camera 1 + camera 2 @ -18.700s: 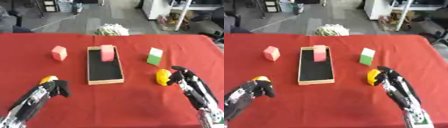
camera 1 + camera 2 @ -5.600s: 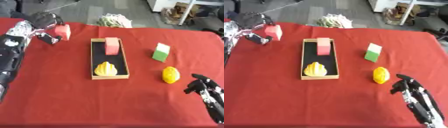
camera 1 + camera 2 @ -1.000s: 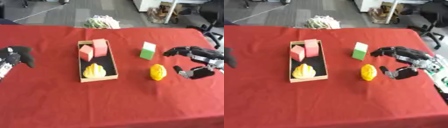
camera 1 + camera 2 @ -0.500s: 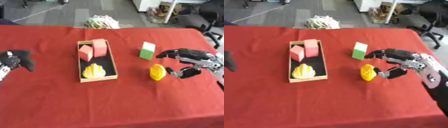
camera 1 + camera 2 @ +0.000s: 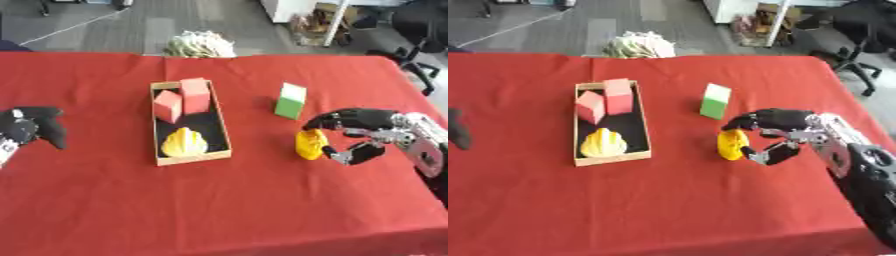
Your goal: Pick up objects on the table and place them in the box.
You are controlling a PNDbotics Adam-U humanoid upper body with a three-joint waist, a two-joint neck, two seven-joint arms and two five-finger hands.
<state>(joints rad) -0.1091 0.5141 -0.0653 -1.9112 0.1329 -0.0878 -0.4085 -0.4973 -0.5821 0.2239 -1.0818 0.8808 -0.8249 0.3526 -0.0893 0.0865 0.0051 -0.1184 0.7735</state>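
A robot's view looks down on a table covered in a red cloth (image 5: 219, 200). Near the middle lies a shallow cardboard box (image 5: 158, 125) with a dark floor. It already holds two pink blocks (image 5: 194, 93) standing at its far end and a yellow ridged object (image 5: 184, 142) at its near end.

The change is on the right side. One second ago the right hand (image 5: 367, 131) hovered just to the right of the yellow lemon-shaped object (image 5: 308, 144), with a small gap of cloth between them. Half a second ago it had moved nearer. Now its fingers arch over the top of the yellow object and its thumb comes up beside the object's lower right edge. The hand is partly curled and wide enough to take the object, but it is not closed: the thumb looks just short of contact, and the object sits on the cloth, just right of the box and not lifted.

This probably means the grasp on the yellow object is about to be made, so this object is the next one bound for the box. A green and white carton (image 5: 290, 101) stands upright just beyond the hand, still to be collected afterwards.

The left hand (image 5: 33, 129) rests idle near the left edge, fingers relaxed and holding nothing; it has drifted slightly across the last second.

No brand, label or writing can be read on any object.
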